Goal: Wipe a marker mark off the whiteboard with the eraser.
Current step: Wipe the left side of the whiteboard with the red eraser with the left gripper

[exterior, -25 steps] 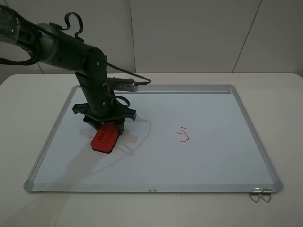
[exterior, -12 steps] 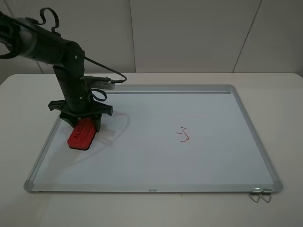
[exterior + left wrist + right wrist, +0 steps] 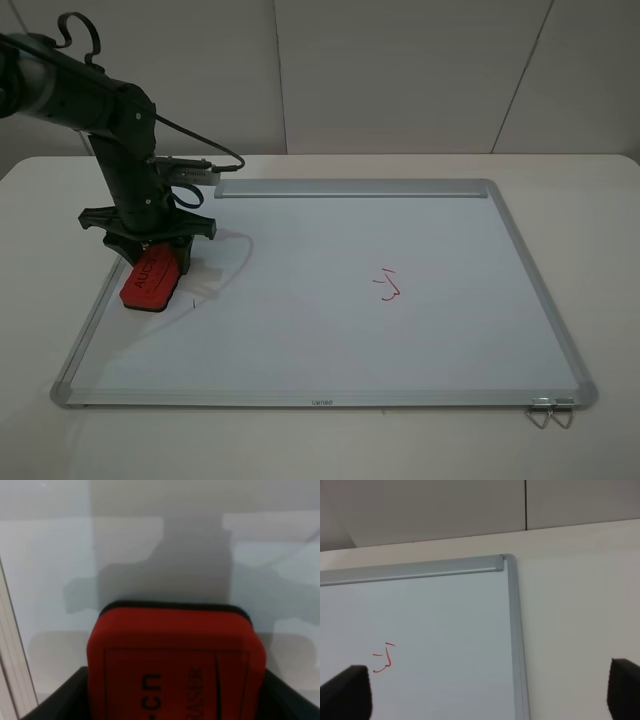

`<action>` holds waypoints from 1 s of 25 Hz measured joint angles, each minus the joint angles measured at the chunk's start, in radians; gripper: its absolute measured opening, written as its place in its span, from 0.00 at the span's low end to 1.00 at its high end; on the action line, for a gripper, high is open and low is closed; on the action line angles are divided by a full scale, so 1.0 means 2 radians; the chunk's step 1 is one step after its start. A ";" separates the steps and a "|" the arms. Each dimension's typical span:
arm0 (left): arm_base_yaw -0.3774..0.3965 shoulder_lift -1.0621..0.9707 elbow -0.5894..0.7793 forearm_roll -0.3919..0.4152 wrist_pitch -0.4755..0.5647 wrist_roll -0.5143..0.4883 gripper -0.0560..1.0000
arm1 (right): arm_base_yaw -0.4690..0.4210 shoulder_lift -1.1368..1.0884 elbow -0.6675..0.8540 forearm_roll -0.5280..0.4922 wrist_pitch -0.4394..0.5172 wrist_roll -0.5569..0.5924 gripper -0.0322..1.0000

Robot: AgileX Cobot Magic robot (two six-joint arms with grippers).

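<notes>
The whiteboard (image 3: 420,340) lies flat on the table, its silver tray strip (image 3: 350,187) along the far edge. My left gripper (image 3: 150,262) is shut on the red eraser (image 3: 151,281), which rests tilted on the board beside the left frame. In the left wrist view the eraser (image 3: 175,660) fills the lower half between the dark jaws. The tiny star-like red mark does not show; only a faint short dash (image 3: 194,300) lies just right of the eraser. My right gripper (image 3: 485,687) is open, held up off the board and facing its right part, and is absent from the exterior view.
A larger red hook-shaped squiggle (image 3: 388,286) sits near the board's middle, also visible as the squiggle (image 3: 384,659) in the right wrist view. Metal clips (image 3: 550,410) hang at the near right corner. White table (image 3: 560,165) surrounds the board; a wall stands behind.
My left arm has swept the eraser leftwards across the board, from left of centre to the left frame. A faint dash shows where it passed.
</notes>
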 joint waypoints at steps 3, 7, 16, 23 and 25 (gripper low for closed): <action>-0.012 0.000 0.000 0.009 -0.009 0.000 0.61 | 0.000 0.000 0.000 0.000 0.000 0.000 0.84; -0.046 0.000 0.000 0.007 -0.027 0.003 0.61 | 0.000 0.000 0.000 0.000 0.000 0.000 0.84; -0.107 0.001 0.000 -0.045 -0.056 0.023 0.61 | 0.000 0.000 0.000 0.000 0.000 0.000 0.84; -0.123 0.001 0.000 -0.088 -0.064 0.045 0.61 | 0.000 0.000 0.000 0.000 0.000 0.000 0.84; -0.124 0.001 0.000 -0.087 -0.063 0.045 0.61 | 0.000 0.000 0.000 0.000 0.000 0.000 0.84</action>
